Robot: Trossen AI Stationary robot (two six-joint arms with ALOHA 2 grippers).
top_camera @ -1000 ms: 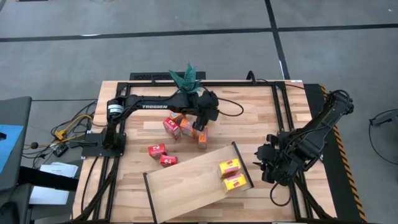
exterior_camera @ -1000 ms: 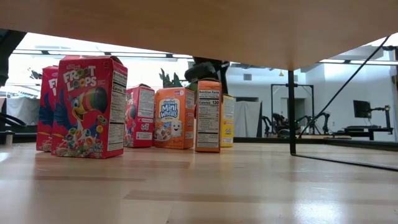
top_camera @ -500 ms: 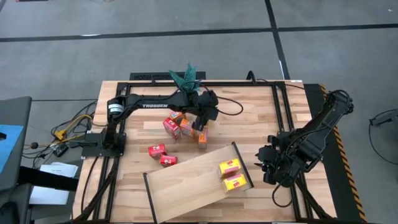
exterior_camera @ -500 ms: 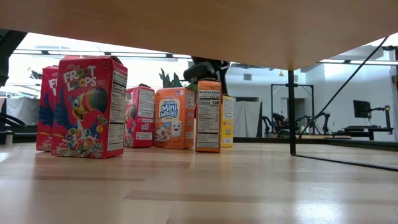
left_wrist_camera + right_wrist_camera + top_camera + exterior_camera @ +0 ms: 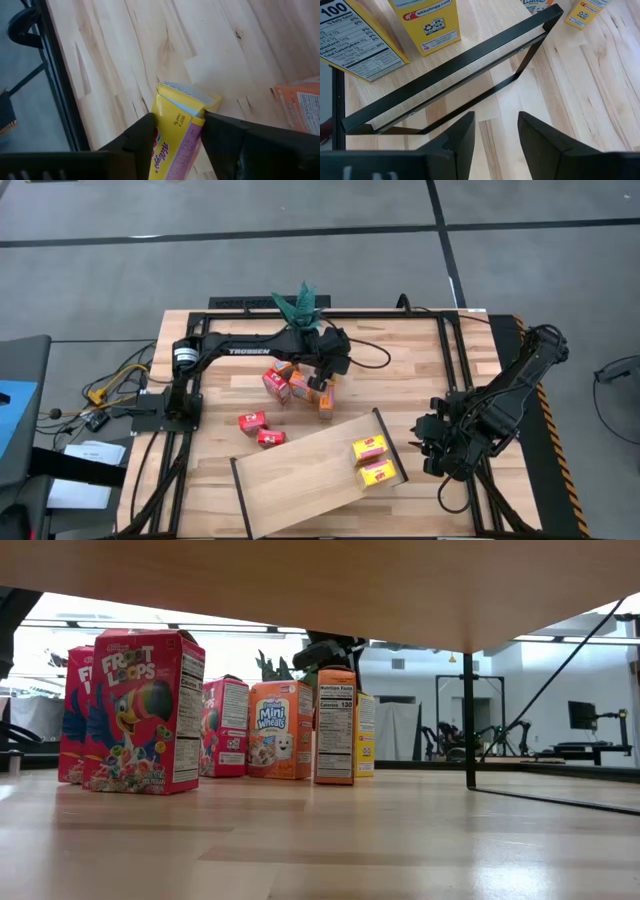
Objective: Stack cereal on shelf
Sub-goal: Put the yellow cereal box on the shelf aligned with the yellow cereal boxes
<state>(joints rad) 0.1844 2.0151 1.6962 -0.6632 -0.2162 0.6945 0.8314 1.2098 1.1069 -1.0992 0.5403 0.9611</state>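
At the far middle of the tabletop (image 5: 400,360), seen from above, the left hand (image 5: 322,383) hangs over a cluster of small cereal boxes; a red box (image 5: 274,385) and an orange one (image 5: 300,386) stand just to its left and another orange box (image 5: 326,406) sits just on its near side. Two more red boxes (image 5: 252,420) lie apart on the wood, toward the left arm's base. The shelf (image 5: 300,475), a light-wood board with black end rails, lies tilted across the near part of the tabletop, and two yellow boxes (image 5: 369,448) rest on its right end. The right hand (image 5: 428,442) waits just beyond that end of the shelf, off the board.

From tabletop height, a Froot Loops box (image 5: 140,710) stands upright at the front, with a second red box (image 5: 225,727), a Mini-Wheats box (image 5: 280,729), an orange box showing its nutrition panel (image 5: 335,726) and a yellow box (image 5: 366,734) in a row behind it. The left hand (image 5: 328,650) shows dark just above the orange and yellow boxes. The underside of the shelf (image 5: 320,580) fills the top of this view.

In the left wrist view, the two dark fingers (image 5: 145,132) press on either side of a yellow cereal box (image 5: 177,130), narrowed onto it, its top flap poking out between them; an orange box (image 5: 302,102) lies just beside.

In the right wrist view, the right hand's fingers (image 5: 462,132) stand apart with only bare wood between them. Ahead of them runs the shelf's black rail (image 5: 455,75), with yellow boxes (image 5: 427,20) behind it.
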